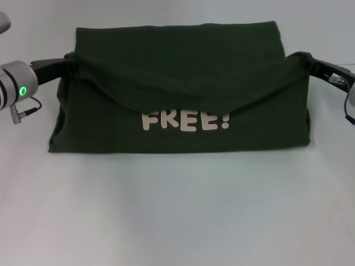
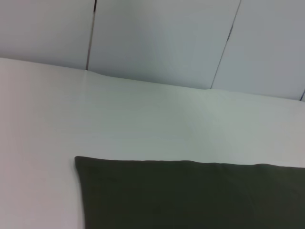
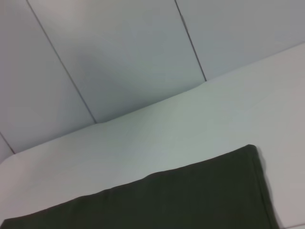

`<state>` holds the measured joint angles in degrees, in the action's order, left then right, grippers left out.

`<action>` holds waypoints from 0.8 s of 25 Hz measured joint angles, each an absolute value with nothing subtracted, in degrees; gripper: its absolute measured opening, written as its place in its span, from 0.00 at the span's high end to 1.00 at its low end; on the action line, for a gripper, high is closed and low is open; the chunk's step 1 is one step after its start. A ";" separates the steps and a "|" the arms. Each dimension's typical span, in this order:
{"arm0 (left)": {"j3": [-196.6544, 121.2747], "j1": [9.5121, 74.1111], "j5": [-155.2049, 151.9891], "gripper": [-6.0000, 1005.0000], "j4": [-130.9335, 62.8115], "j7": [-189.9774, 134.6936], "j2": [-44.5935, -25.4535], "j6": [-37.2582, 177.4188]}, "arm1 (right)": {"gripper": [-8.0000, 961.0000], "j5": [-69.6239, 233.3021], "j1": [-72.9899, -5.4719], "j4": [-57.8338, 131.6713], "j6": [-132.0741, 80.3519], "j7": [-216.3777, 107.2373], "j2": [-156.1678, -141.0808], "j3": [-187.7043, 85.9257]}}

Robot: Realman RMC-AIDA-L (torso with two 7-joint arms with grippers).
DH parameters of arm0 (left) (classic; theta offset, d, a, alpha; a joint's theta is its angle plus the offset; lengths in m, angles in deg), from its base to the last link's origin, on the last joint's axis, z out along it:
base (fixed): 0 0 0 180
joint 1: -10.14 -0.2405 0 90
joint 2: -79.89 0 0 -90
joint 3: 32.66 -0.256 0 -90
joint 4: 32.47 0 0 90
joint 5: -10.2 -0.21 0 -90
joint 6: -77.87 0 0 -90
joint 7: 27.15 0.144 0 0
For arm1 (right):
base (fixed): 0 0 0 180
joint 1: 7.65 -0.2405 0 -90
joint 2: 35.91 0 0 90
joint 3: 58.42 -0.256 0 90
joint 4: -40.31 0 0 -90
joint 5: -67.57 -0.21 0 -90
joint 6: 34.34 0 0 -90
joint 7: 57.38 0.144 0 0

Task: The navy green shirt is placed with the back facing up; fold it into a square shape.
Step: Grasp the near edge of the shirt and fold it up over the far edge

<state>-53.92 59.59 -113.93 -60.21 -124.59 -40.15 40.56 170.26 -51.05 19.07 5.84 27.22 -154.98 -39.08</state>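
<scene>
My left gripper [image 1: 67, 60] is pinched shut on one side edge of the navy green shirt [image 1: 183, 94], and my right gripper [image 1: 304, 60] is pinched shut on the opposite edge. Between them the lifted cloth sags in a shallow V over the cream "FREE!" lettering [image 1: 185, 120]. The rest of the shirt lies on the white tabletop [image 1: 177, 216], stretching from one gripper to the other.

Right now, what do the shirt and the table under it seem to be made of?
The navy green shirt looks like soft matte knit fabric, probably cotton: it sags and creases between the left gripper and right gripper. The table looks like a smooth, hard white surface with a faint sheen, perhaps laminate.
</scene>
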 joint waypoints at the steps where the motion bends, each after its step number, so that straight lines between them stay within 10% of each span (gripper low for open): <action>1: -53.92 59.62 -113.91 0.96 -60.07 -124.53 -40.21 40.84 | 0.96 170.24 -51.12 19.07 5.42 27.13 -155.03 -39.08; 20: -54.86 60.48 -113.89 0.96 -58.03 -122.92 -41.02 44.42 | 0.96 169.09 -52.07 19.83 1.79 23.47 -155.35 -39.10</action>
<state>-54.86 60.48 -113.89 -58.03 -122.92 -41.02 44.42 169.09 -52.07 19.83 1.79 23.47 -155.35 -39.10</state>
